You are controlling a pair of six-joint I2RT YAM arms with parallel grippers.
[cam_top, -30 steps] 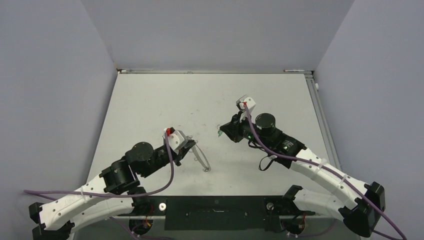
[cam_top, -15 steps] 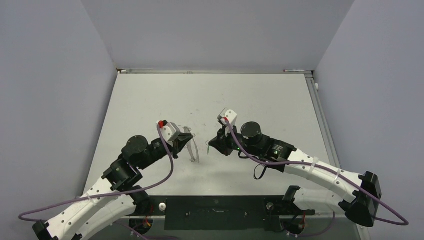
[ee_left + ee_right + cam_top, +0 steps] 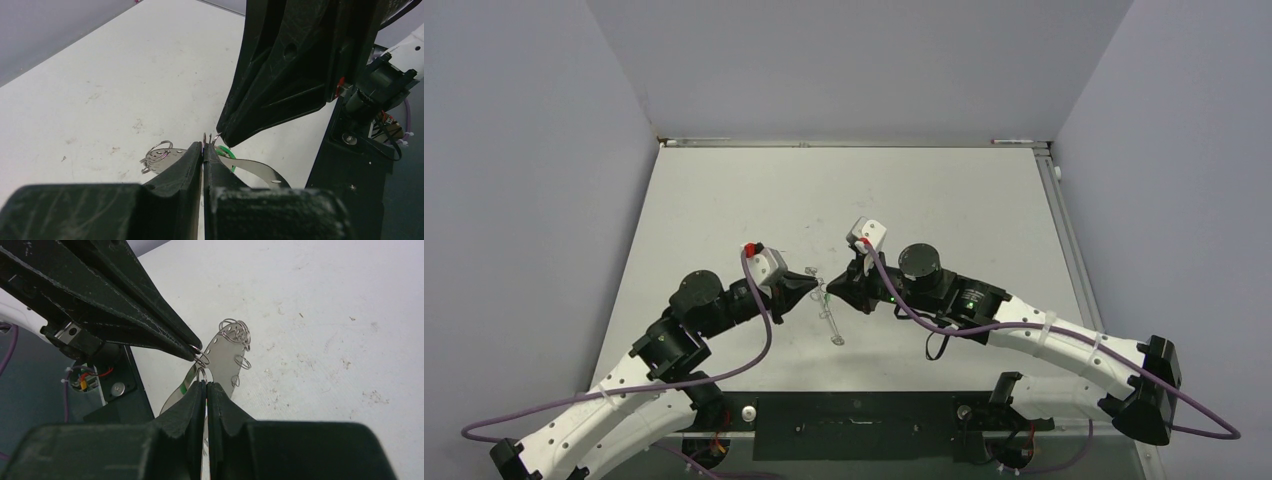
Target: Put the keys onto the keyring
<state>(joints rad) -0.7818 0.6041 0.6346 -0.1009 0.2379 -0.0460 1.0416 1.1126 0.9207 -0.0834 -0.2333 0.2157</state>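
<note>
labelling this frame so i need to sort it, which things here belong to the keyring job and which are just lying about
Part of the job: keyring, green key, left gripper shut on the keyring, right gripper shut on a wire loop.

Just there: table, purple cables, black base plate.

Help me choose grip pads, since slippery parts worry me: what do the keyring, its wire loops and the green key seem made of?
Keyring: apparently thin sheet metal, matte grey with a soft sheen and punched holes. Wire loops: shiny steel-like wire, glinting coils. Green key: probably plastic or painted, judging by its saturated colour; too small to be sure.
</note>
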